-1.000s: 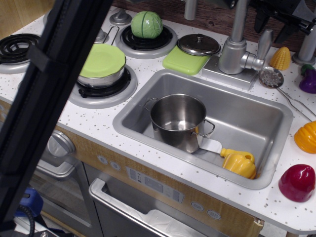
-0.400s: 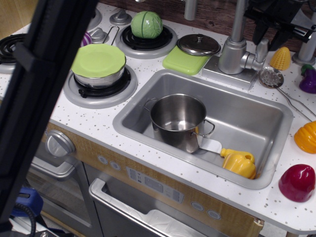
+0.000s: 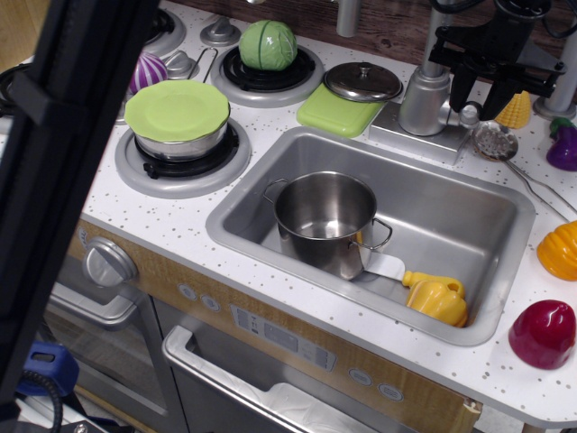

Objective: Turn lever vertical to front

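Observation:
The thick silver tap base (image 3: pixel 424 97) stands behind the sink, with the thin spout pipe (image 3: pixel 440 20) rising from it. The lever (image 3: pixel 470 114) sticks out on the base's right side; only its stub and lower end show, the rest is hidden behind my gripper. My black gripper (image 3: pixel 479 94) hangs over the lever from above, with one finger (image 3: pixel 455 90) on its left and the other on its right. The jaws stand apart around the lever, and I cannot see them touching it.
A steel pot (image 3: pixel 325 216) and a yellow toy pepper (image 3: pixel 438 299) lie in the sink (image 3: pixel 469 194). A strainer spoon (image 3: pixel 494 141), toy corn (image 3: pixel 516 108) and an eggplant (image 3: pixel 564 146) sit right of the tap. A lid (image 3: pixel 362 81) lies to its left. A black bar (image 3: pixel 54 180) blocks the left.
My gripper came down and left from the top right corner until its fingers straddle the lever, which now is mostly covered. The black bar at the left shifted further left.

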`<state>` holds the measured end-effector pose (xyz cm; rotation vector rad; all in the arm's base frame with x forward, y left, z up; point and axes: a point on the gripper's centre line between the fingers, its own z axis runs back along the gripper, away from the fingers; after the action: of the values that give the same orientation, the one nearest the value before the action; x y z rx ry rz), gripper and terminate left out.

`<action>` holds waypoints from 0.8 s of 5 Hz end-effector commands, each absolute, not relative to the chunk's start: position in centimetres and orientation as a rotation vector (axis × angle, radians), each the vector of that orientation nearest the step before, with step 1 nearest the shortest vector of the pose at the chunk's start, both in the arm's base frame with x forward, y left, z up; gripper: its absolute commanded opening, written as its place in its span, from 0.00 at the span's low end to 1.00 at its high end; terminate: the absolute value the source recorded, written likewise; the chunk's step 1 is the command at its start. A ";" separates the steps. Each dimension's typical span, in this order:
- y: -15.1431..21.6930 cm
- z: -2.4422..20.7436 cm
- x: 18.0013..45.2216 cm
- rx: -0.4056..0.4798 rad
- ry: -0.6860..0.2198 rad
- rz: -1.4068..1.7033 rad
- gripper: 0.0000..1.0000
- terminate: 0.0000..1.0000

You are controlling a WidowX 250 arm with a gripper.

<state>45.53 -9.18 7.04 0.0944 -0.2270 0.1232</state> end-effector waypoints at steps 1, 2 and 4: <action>-9.3 9.4 45.6 0.031 -0.273 0.156 0.00 0.00; -9.4 8.4 45.7 0.008 -0.272 0.163 0.00 0.00; -9.8 6.8 45.2 0.000 -0.291 0.178 0.00 0.00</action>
<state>44.65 -9.33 3.75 0.0239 -0.2162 0.1774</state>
